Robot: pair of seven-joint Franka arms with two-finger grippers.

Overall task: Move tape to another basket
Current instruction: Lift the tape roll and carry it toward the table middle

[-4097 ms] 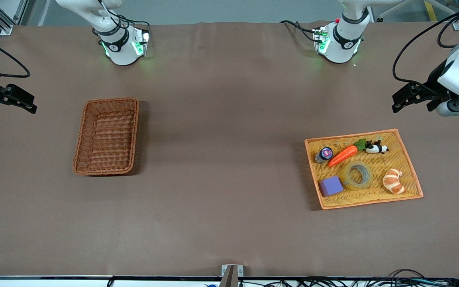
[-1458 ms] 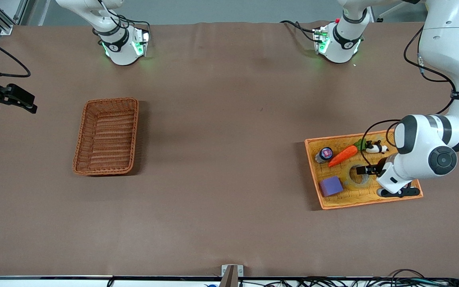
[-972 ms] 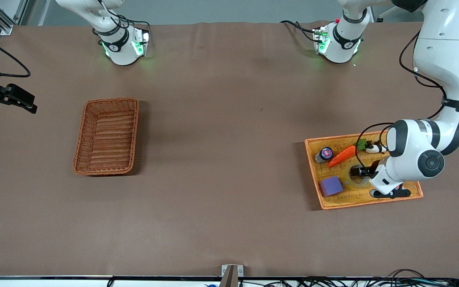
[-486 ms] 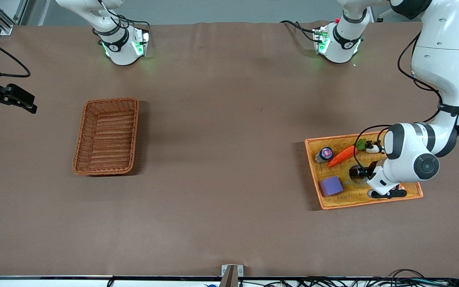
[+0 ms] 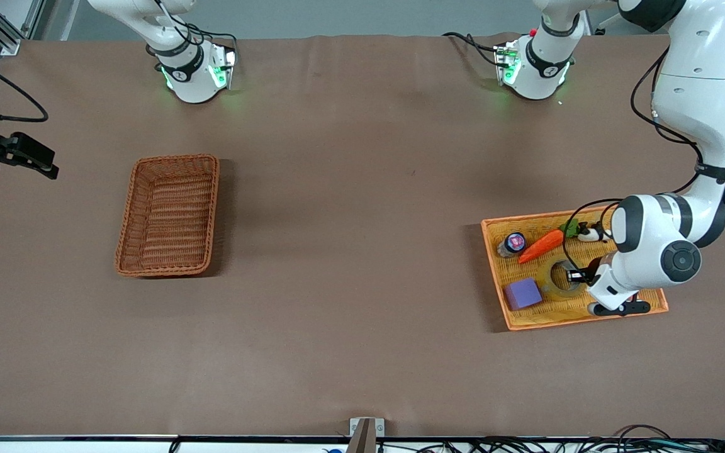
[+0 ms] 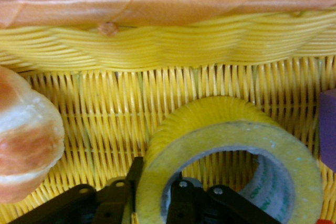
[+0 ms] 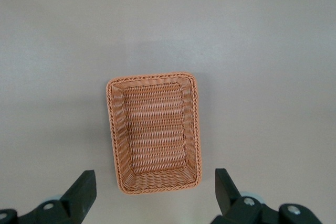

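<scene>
The tape (image 5: 552, 280), a yellowish translucent ring, lies in the yellow tray (image 5: 589, 214) toward the left arm's end of the table. My left gripper (image 5: 579, 275) is down on it. In the left wrist view, one finger (image 6: 131, 178) presses the outside of the tape (image 6: 231, 129) wall and the other finger stands inside the hole, so the left gripper (image 6: 156, 179) is shut on the wall. The reddish-brown wicker basket (image 5: 124, 226) stands empty toward the right arm's end. My right gripper (image 5: 35, 162) waits open high over that end and looks down on the basket (image 7: 112, 129).
The tray also holds a purple block (image 5: 522, 293), a carrot (image 5: 542, 245), a small jar (image 5: 513, 242) and a panda toy (image 5: 589, 234). The croissant (image 6: 26, 135) lies beside the tape, close to the tray's orange rim (image 6: 168, 3). Bare brown table lies between tray and basket.
My left arm swung in from the table's end and lowered its gripper onto the tape in the tray. In the last half second it shifted only slightly. The right arm has not moved.
</scene>
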